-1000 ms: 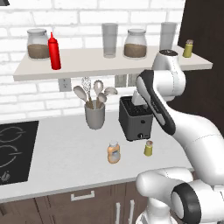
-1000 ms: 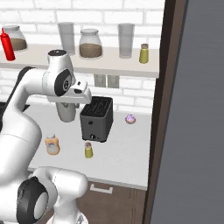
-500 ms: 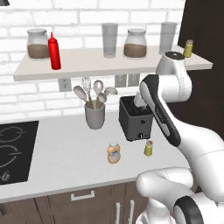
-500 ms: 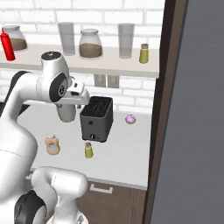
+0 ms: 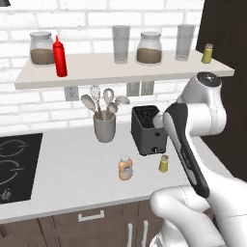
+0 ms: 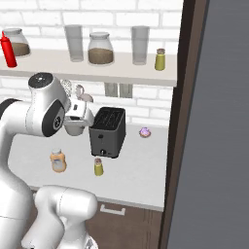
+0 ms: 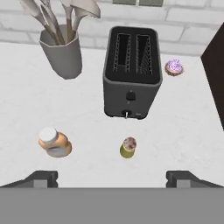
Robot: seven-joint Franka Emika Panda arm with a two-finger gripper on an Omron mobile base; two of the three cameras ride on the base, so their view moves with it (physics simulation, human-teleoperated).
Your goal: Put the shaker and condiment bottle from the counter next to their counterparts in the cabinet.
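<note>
Shaker (image 6: 98,167) and condiment bottle (image 6: 58,160) upright on counter (image 6: 141,168), before toaster (image 6: 108,131).

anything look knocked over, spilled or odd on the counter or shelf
Nothing stands out. The shaker and condiment bottle stand upright on the counter in front of the toaster, apart from each other. The shelf items stand upright too.

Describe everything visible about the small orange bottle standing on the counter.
The condiment bottle is small and squat, with an orange-tan, waisted body that looks like smooth plastic and a pale grey-white cap, closed. It stands upright on the pale counter, in front of the utensil holder and left of the toaster in the left base view. The shaker stands apart to its right. Nothing touches it but the counter; the gripper hangs open above, not on it.
</note>
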